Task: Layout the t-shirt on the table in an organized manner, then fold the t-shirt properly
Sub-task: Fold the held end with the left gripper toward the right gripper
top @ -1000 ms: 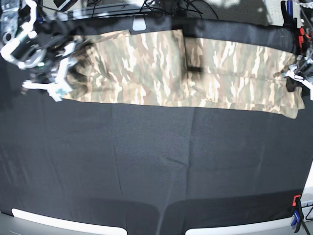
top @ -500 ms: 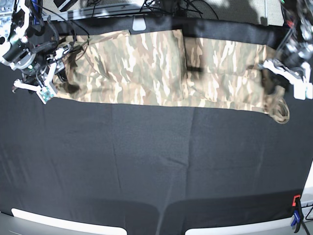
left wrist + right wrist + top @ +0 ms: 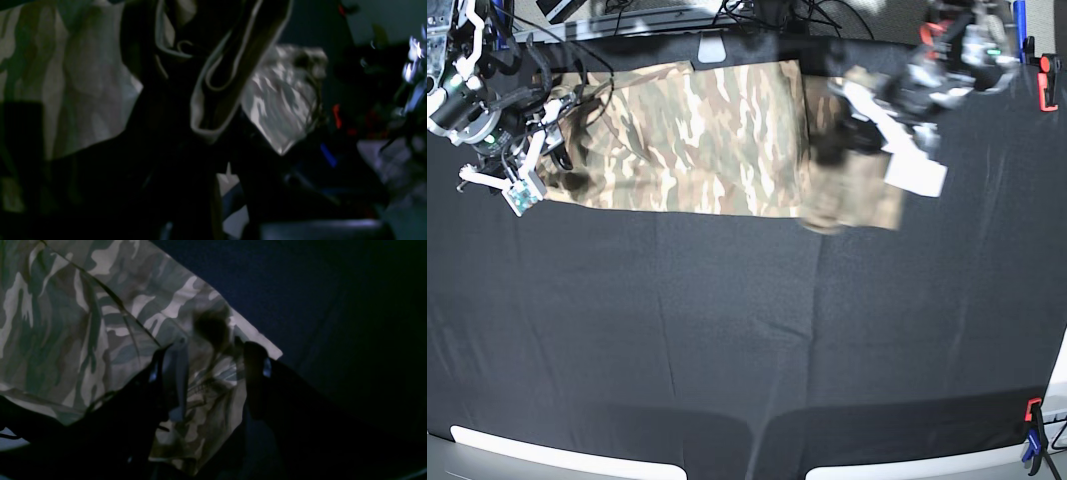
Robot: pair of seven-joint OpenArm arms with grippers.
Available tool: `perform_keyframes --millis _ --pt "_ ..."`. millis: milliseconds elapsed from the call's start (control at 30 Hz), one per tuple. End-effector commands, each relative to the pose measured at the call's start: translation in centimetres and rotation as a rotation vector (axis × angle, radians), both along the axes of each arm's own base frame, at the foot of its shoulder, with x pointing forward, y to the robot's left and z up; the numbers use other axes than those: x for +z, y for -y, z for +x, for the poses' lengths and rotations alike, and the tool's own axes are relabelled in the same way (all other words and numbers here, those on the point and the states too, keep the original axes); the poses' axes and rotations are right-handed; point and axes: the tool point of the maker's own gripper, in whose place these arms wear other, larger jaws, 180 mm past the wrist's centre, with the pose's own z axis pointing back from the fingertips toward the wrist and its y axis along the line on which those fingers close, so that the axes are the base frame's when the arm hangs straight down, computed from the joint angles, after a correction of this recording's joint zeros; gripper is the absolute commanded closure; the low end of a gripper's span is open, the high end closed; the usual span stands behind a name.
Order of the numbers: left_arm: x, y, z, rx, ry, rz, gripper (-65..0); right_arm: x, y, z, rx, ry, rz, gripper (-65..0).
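Observation:
The camouflage t-shirt (image 3: 707, 130) lies as a long band along the far side of the black table (image 3: 727, 330). Its right end hangs lifted and bunched over the band's middle, and my left gripper (image 3: 847, 130) is shut on it there. The left wrist view is dark and blurred, showing draped t-shirt fabric (image 3: 283, 100) and a hem. My right gripper (image 3: 557, 158) stands open over the shirt's left end. In the right wrist view its two dark fingers (image 3: 257, 373) are spread, with a wrinkled corner of the t-shirt (image 3: 206, 386) between them.
A red clamp (image 3: 1047, 75) stands at the far right edge and an orange-and-blue clamp (image 3: 1034, 440) at the near right corner. Cables and a white clip (image 3: 712, 48) sit behind the shirt. White strips (image 3: 557, 455) line the front edge.
My left gripper has swept from the table's right edge to the middle, carrying the shirt's right end up and over. The right arm shifted slightly left, then held still.

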Motion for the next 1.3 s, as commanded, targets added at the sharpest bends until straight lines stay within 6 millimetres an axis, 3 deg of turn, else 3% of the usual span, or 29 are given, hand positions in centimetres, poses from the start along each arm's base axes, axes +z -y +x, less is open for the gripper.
perform_keyframes --millis 0,167,433,467,567,600,867,1033,1167,1267 --pt "1.3 0.8 0.4 0.009 0.042 -0.029 0.0 1.1 0.1 0.6 0.009 0.037 -0.002 -26.3" --pt "1.1 2.5 1.5 0.054 0.07 0.026 0.0 1.0 0.1 0.6 0.009 0.036 -0.002 -26.3" --pt "0.1 2.8 2.6 0.06 0.057 0.079 0.0 1.0 0.1 0.5 0.007 0.031 -0.005 -26.3" --pt "0.0 3.0 2.4 0.046 0.056 0.078 -1.2 1.0 0.1 0.5 0.007 0.031 -0.004 -26.3" --pt "0.2 4.1 1.5 -0.046 0.083 0.07 -25.6 1.0 0.1 0.5 0.007 0.031 -0.004 -26.3" --pt "0.5 4.4 1.4 -0.06 0.09 0.052 -30.0 1.0 0.1 0.5 0.007 0.031 -0.004 -26.3" --pt "2.5 4.8 3.1 -0.077 0.157 0.004 -30.6 0.6 0.3 0.1 -0.002 0.002 -0.008 -26.3" --pt "2.6 2.3 5.4 -0.021 0.209 0.107 -30.6 0.9 0.9 -0.4 -0.045 -0.028 0.048 -26.3" --pt "2.4 -2.1 7.2 0.079 0.228 0.189 -30.6 2.3 3.4 -0.6 -0.126 -0.004 0.11 -26.3" --pt "2.4 -5.5 7.9 0.151 0.231 0.236 -30.6 2.3 5.2 -1.3 -0.155 -0.019 0.166 -26.4"
